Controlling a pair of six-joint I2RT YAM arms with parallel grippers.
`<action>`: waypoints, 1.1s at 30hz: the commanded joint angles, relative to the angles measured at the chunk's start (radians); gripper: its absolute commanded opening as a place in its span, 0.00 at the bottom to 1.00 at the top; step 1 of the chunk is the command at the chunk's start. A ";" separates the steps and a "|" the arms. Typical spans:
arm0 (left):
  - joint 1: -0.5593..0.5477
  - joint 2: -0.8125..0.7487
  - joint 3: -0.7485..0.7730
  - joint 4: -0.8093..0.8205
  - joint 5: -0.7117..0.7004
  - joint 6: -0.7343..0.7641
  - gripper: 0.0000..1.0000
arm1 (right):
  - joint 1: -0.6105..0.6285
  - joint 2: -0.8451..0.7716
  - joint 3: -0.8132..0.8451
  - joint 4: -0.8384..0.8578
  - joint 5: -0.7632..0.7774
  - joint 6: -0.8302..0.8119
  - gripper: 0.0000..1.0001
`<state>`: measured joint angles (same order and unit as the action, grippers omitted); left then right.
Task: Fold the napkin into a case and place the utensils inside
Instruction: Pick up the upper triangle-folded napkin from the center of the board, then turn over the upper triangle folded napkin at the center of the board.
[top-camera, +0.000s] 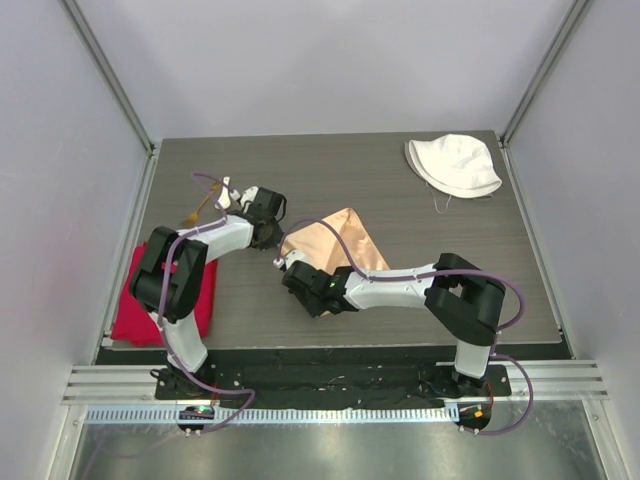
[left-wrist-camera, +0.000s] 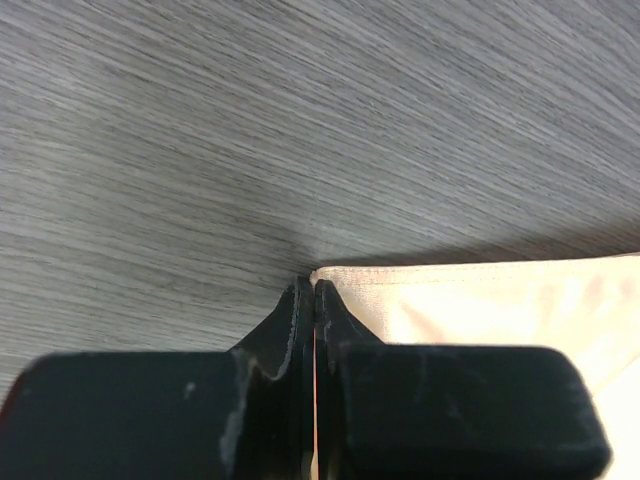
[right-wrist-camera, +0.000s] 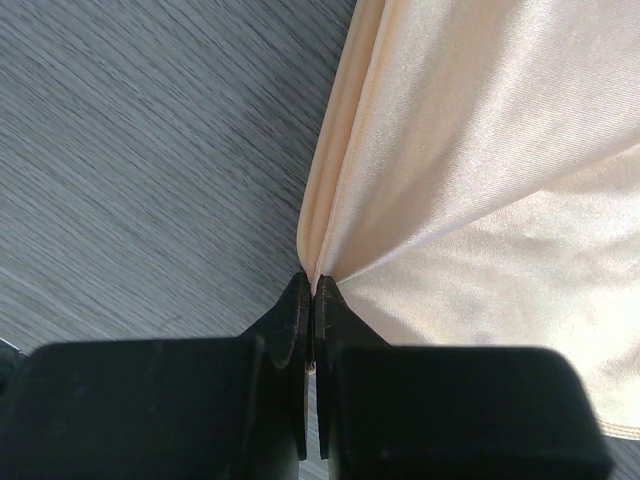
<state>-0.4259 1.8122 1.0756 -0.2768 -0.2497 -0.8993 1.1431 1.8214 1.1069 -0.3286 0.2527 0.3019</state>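
Progress: early. The napkin (top-camera: 340, 240) is a loose, part-folded sheet and not yet a case; the folds and the loading of the utensils are left, by my reading.
Table (top-camera: 430, 290): grey wood-grain, bearing everything.
Napkin, place: mid-table, just beyond the right arm, between both grippers and the far right corner.
Napkin, look: peach-orange with a slight sheen, roughly triangular from above. Its hemmed corner (left-wrist-camera: 480, 300) lies flat at the left pinch. At the right pinch (right-wrist-camera: 480, 200) it gathers into soft creases, with a doubled edge.
Red cloth (top-camera: 135, 310): near-left edge, under the left arm, apart from the napkin.
Hat (top-camera: 455, 165): white, far right corner, well apart.
Left gripper (left-wrist-camera: 315, 290): jaws pressed together on the napkin's corner.
Right gripper (right-wrist-camera: 313, 285): jaws pinched on the napkin's edge, near the left one.
Fork (top-camera: 198, 210): thin, gold, far left, outside the napkin.
Spoon: white, far left, near the fork.
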 joint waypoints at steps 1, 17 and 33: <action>0.004 -0.051 -0.034 -0.022 -0.063 0.049 0.00 | 0.004 -0.046 0.005 -0.024 -0.041 0.003 0.01; 0.081 -0.379 -0.054 -0.231 0.029 0.045 0.00 | 0.033 -0.111 0.137 -0.007 -0.317 -0.024 0.01; 0.296 -0.768 0.268 -0.581 -0.026 0.255 0.00 | 0.070 0.052 0.528 0.259 -0.771 0.242 0.01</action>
<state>-0.1452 1.0691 1.2251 -0.7898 -0.2501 -0.7181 1.2060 1.8488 1.5719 -0.2340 -0.3279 0.4076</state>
